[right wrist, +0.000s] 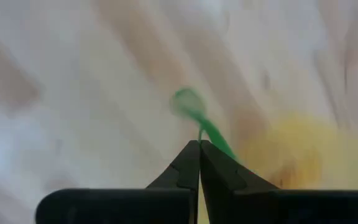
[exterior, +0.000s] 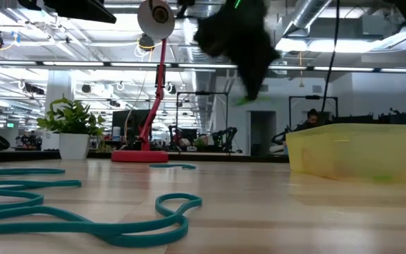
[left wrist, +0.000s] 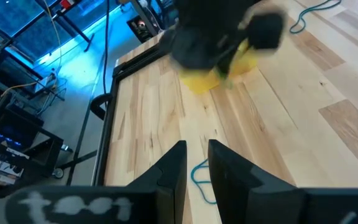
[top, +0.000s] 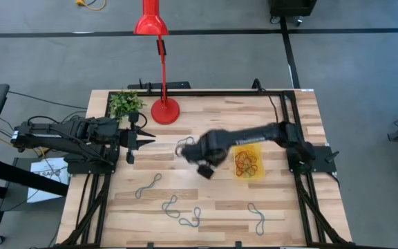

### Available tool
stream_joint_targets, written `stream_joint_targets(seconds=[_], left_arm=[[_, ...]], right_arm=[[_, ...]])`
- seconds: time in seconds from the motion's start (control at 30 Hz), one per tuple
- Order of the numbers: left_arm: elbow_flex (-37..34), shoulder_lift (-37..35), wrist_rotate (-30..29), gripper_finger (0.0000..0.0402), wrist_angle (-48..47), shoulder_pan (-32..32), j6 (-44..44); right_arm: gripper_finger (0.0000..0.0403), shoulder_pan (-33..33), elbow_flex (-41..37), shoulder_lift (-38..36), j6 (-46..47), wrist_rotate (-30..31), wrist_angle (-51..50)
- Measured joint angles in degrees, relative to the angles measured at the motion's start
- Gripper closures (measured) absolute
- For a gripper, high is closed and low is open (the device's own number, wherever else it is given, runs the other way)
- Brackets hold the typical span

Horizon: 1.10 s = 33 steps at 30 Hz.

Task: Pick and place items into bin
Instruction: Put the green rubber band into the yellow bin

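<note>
Teal loops point(exterior: 83, 219) sprawl across the wooden table point(top: 206, 187) closest to the low camera, more scattered along that near edge. Right gripper point(right wrist: 199, 144) hangs above the boards just beside the yellow bin point(top: 249, 161), its fingers pinched together on a thin green band point(right wrist: 211, 132). Bands already lie inside the bin. Left gripper point(left wrist: 196, 149) waits near the potted plant point(top: 125, 104), fingers narrowly parted, holding nothing.
</note>
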Motion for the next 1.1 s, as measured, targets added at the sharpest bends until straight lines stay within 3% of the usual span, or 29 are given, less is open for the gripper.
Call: stream_joint_targets(seconds=[0.13, 0.3, 0.6, 0.87, 1.1], left_arm=[[0.0, 0.01, 0.0, 0.0344, 0.0, 0.0, -0.04], [0.0, 0.01, -0.02, 0.0344, -0.08, 0.0, -0.02], [0.0, -0.01, 0.0, 0.0344, -0.18, 0.0, -0.15], [0.0, -0.01, 0.0, 0.0344, -0.43, 0.0, -1.37], [0.01, 0.01, 0.0, 0.0344, -0.34, 0.0, -1.35]], right_arm=[[0.0402, 5.65, 3.26, -0.28, 5.53, -0.79, -8.09], [0.0402, 13.34, 3.35, -2.02, -2.78, -8.87, -7.62], [0.0402, 19.49, 0.11, -6.63, 7.67, 1.01, -7.69], [0.0402, 20.09, -20.32, -20.86, 25.01, 5.64, -6.85], [0.0403, 19.5, -42.92, -31.47, 25.34, 4.32, 16.95]])
